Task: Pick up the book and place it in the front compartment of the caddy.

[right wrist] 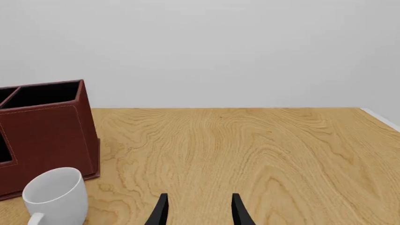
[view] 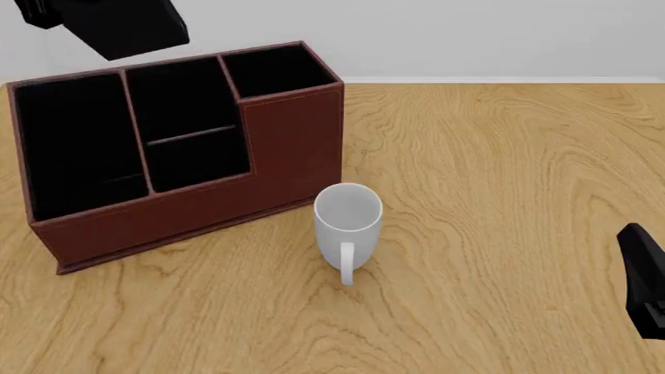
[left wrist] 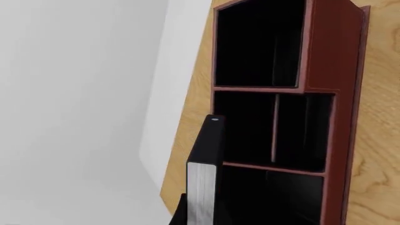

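The black book [left wrist: 203, 187], with white page edges and a pale mark on its spine, hangs in my left gripper [left wrist: 200, 216], which is shut on it. It hovers over the caddy's [left wrist: 347, 93] back edge, beside the divided middle pockets. The front compartment [left wrist: 303, 129] lies past the thin crossbar from the book. In the front view the reddish-brown caddy [view: 291, 148] stands at the left, its front compartment [view: 198, 160] black and empty. My left arm [view: 124, 27] is a dark shape above the caddy's rear. My right gripper [right wrist: 198, 213] is open and empty, low over the table at the right [view: 644, 280].
A white mug [view: 348, 222] stands upright just in front of the caddy's right end, handle toward me. The table's far edge runs close behind the caddy, with a pale wall beyond.
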Robot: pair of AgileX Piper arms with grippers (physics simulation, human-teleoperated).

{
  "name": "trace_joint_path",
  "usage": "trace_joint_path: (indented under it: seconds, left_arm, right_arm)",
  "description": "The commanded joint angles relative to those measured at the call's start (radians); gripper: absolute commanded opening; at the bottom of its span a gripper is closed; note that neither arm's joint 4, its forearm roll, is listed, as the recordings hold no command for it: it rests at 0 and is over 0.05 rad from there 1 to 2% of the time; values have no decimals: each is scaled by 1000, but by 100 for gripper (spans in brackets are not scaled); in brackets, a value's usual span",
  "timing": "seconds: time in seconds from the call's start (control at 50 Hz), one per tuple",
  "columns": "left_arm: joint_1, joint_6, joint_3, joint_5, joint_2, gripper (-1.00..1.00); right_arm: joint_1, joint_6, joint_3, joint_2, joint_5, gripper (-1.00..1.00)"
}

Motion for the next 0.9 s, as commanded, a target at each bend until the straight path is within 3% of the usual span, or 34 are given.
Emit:
trace_joint_path:
  seconds: [0.02, 0.62, 0.9]
  left_arm:
    - [13, -8, -88, 58, 40, -100]
    - [-41, -47, -183, 119, 77, -100]
    - [-41, -39, -122, 91, 57, -100]
  right_arm:
    - [0, 0, 0, 0, 0, 100]
    - [0, 0, 0, 0, 0, 100]
    - [0, 0, 0, 0, 0, 100]
